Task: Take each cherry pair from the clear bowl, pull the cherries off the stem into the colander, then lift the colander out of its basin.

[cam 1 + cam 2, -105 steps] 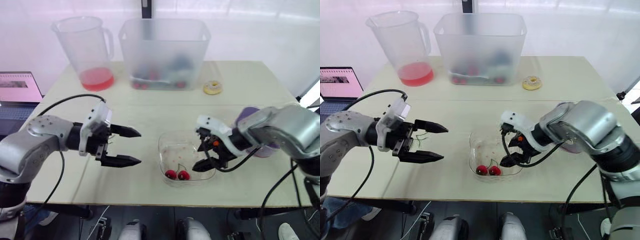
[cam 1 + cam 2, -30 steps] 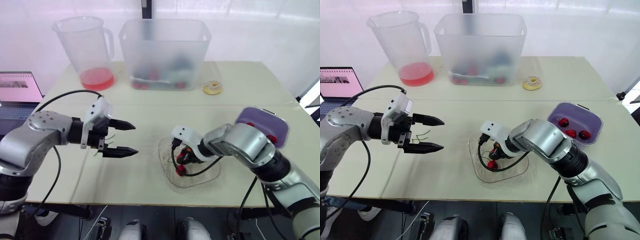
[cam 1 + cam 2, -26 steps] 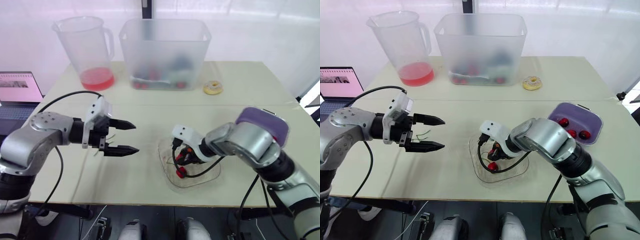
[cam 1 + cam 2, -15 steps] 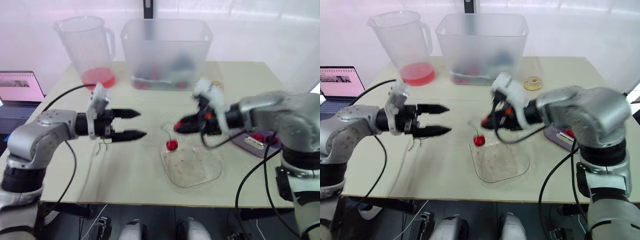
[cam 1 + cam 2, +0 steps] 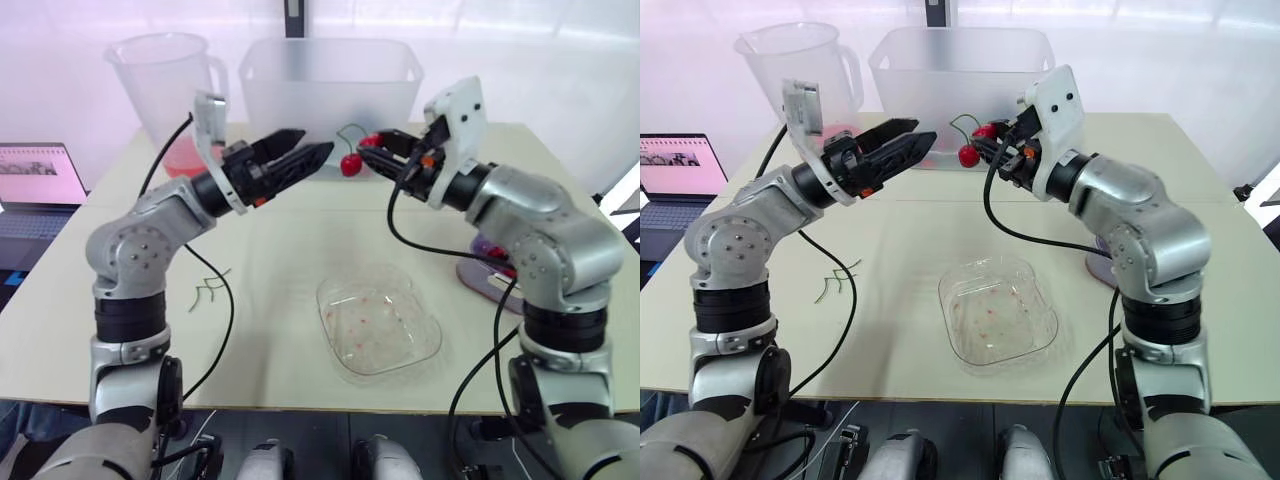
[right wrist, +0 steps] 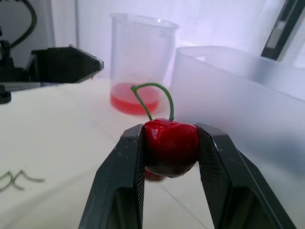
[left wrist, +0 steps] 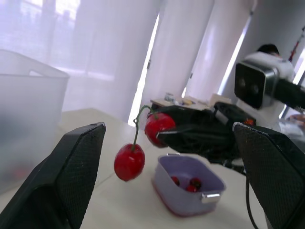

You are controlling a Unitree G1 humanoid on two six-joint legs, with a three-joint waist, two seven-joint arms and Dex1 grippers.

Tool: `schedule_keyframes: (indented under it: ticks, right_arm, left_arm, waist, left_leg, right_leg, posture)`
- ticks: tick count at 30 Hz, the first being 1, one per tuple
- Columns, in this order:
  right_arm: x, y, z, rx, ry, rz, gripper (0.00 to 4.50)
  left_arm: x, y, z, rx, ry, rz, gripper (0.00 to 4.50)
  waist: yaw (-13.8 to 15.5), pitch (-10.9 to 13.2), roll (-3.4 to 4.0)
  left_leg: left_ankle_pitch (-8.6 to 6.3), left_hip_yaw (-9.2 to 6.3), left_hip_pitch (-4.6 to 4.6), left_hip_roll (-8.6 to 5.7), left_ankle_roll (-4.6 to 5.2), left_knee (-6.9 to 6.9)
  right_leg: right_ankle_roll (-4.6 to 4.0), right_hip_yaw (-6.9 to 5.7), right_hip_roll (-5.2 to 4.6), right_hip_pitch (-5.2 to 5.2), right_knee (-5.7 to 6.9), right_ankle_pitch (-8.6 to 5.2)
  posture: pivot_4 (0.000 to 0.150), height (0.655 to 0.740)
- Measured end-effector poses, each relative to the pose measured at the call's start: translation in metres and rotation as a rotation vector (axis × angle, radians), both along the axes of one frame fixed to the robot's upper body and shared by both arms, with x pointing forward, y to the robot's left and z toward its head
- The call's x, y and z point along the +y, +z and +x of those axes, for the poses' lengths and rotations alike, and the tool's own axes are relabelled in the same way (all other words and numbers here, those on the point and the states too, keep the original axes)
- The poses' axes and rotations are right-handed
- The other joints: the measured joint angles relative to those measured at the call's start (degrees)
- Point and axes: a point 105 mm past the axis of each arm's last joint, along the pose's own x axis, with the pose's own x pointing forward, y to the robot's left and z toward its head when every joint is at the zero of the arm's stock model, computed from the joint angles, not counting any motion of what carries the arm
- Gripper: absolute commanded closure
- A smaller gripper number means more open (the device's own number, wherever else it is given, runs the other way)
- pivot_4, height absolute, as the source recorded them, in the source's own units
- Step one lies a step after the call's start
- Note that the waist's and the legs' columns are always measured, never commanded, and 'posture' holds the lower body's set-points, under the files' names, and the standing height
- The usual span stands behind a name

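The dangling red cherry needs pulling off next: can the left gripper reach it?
Probably yes: the open left gripper faces the dangling red cherry, nothing between; the right gripper clamps its twin.

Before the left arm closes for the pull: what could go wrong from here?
The right gripper holds one cherry high, far from the purple colander: pulled off here, fruit may drop on the table. The other cherry dangles by its stem; the open left gripper could knock it aside.
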Motion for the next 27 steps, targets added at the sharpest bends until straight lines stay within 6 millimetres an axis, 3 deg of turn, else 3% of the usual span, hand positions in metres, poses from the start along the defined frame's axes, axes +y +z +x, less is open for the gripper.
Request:
schedule_keyframes:
  ticks: [14,16,18,24,27]
  right_arm:
    - [0.009,0.007,-0.007,-0.040,0.013,0.095,2.91]
    - [0.011,0.008,-0.008,-0.042,0.018,0.100,2.96]
    - [0.012,0.008,-0.009,-0.041,0.020,0.107,2.96]
    - [0.013,0.008,-0.010,-0.044,0.019,0.106,2.96]
    - [0.015,0.007,-0.011,-0.039,0.025,0.099,2.96]
  left_arm:
    - [-0.025,0.008,0.020,0.009,0.056,-0.112,0.00]
    - [-0.030,0.007,0.022,0.029,0.050,-0.132,0.53]
    - [-0.033,0.008,0.023,0.036,0.045,-0.146,1.37]
    - [-0.034,0.008,0.022,0.039,0.039,-0.153,4.47]
    - [-0.035,0.009,0.021,0.040,0.021,-0.165,4.47]
  waist:
    - [0.1,0.0,0.00]
    - [0.1,0.0,0.00]
    - [0.1,0.0,0.00]
    - [0.1,0.0,0.00]
    - [0.1,0.0,0.00]
  left_leg:
    - [0.00,0.00,0.00,-0.02,0.00,0.00]
    - [0.00,0.00,0.00,-0.02,0.00,0.00]
    - [0.00,0.00,0.00,-0.02,0.00,0.00]
    - [0.00,0.00,0.00,-0.02,0.00,0.00]
    - [0.00,0.00,0.00,-0.02,0.00,0.00]
  right_leg:
    - [0.00,-0.01,0.01,0.00,-0.01,0.00]
    - [0.00,-0.01,0.01,0.00,-0.01,0.00]
    - [0.00,-0.01,0.01,0.00,-0.01,0.00]
    - [0.00,-0.01,0.02,0.00,-0.01,0.00]
    - [0.00,-0.01,0.02,0.00,-0.01,0.00]
  posture:
    - [0.150,0.6886]
    - [0.150,0.6886]
    - [0.150,0.6886]
    - [0.150,0.6886]
    - [0.150,0.6886]
